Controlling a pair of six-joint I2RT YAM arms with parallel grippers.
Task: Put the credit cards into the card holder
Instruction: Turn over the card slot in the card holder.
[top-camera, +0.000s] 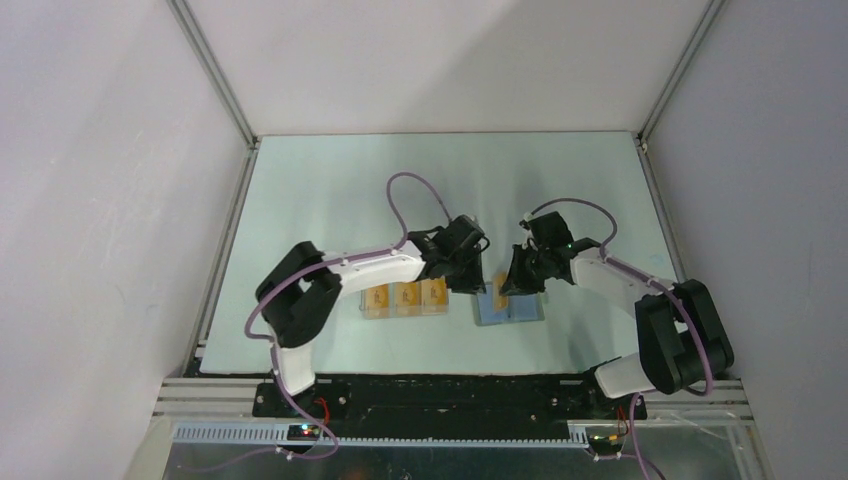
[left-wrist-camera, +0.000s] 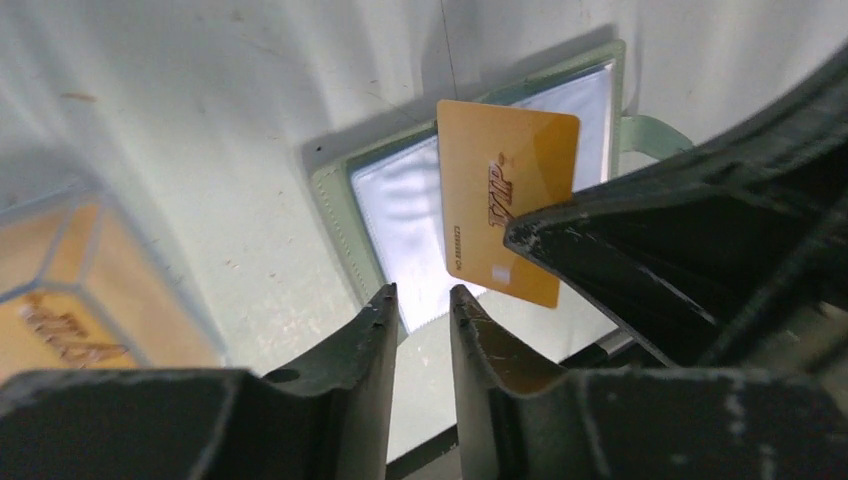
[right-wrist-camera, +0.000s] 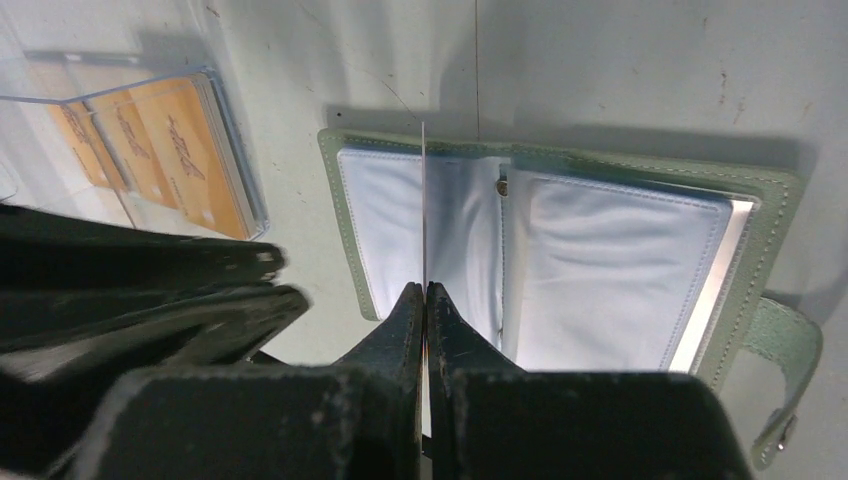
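The card holder (top-camera: 510, 310) lies unfolded on the table, light blue inside facing up (right-wrist-camera: 620, 250), grey-green rim (left-wrist-camera: 335, 195) and snap tab (right-wrist-camera: 790, 350) showing. My right gripper (right-wrist-camera: 426, 290) is shut on one orange credit card (left-wrist-camera: 505, 205), held upright above the holder's left half and seen edge-on as a thin line (right-wrist-camera: 424, 200). My left gripper (left-wrist-camera: 421, 300) stands open beside it with nothing between its fingers, just left of the holder (top-camera: 468, 283). More credit cards (right-wrist-camera: 190, 150) stand in a clear box.
The clear plastic box (top-camera: 405, 298) with the orange cards sits left of the holder, under the left arm's forearm. The two grippers are close together over the holder's left edge. White walls with metal frame rails close in the table.
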